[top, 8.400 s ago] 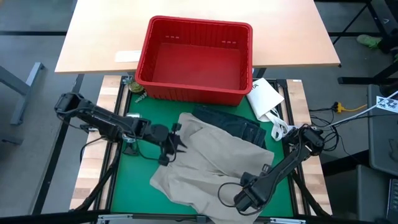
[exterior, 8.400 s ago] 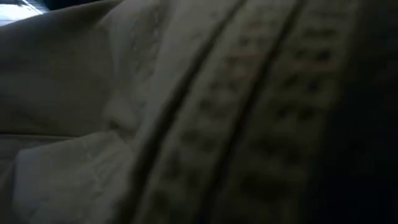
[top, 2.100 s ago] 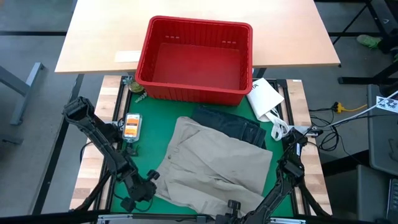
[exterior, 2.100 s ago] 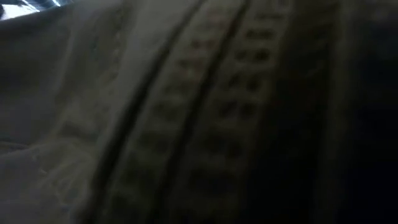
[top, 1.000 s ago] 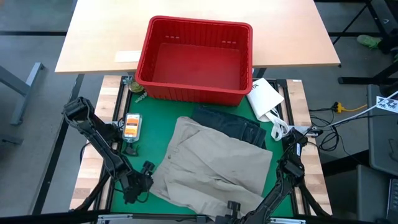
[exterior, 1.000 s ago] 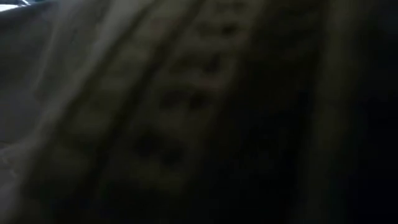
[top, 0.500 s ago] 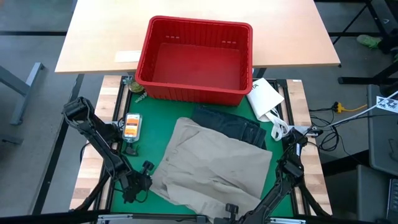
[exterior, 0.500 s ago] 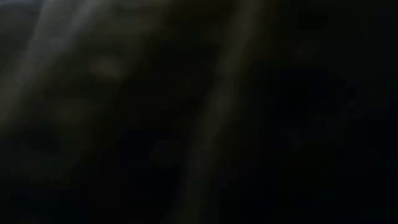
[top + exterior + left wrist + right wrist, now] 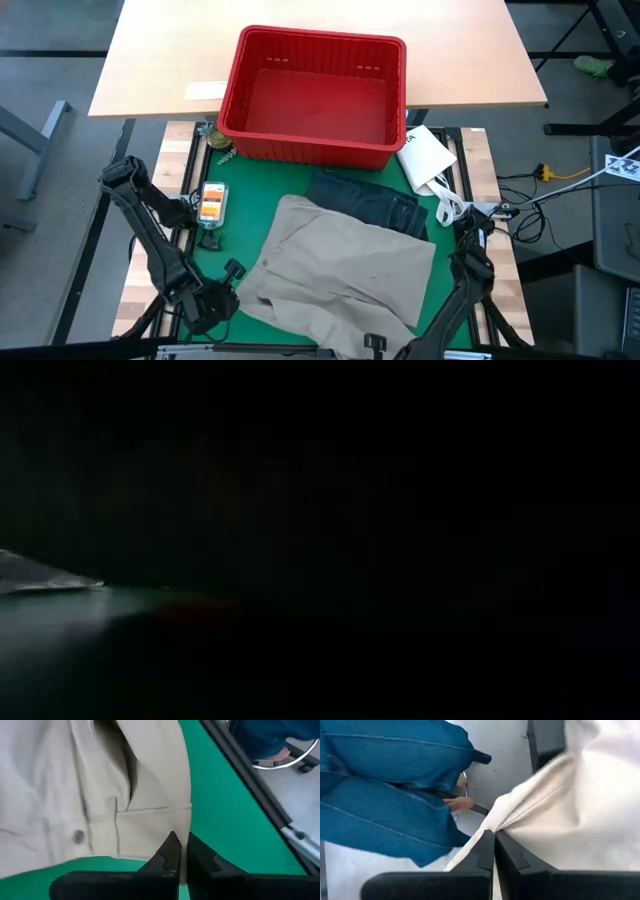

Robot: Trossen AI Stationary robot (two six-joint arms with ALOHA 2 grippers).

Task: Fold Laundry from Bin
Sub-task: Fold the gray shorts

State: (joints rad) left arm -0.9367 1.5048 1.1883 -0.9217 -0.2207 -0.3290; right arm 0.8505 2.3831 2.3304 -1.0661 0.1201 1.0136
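A: Since a second ago our left gripper [image 9: 179, 851] has snapped shut on the near left corner of the khaki trousers [image 9: 345, 265] and pulled it toward the table's near edge.

B: Our right gripper [image 9: 494, 851] is clamped on the near right edge of the same cloth. The jeans [image 9: 368, 200] lie half under the trousers; the red bin [image 9: 231, 95] sits empty behind them.

A: What worries us?

B: The left pinch is thin, right at the hem. If we lift unevenly, we think it slips out, or the trousers drag the jeans along.
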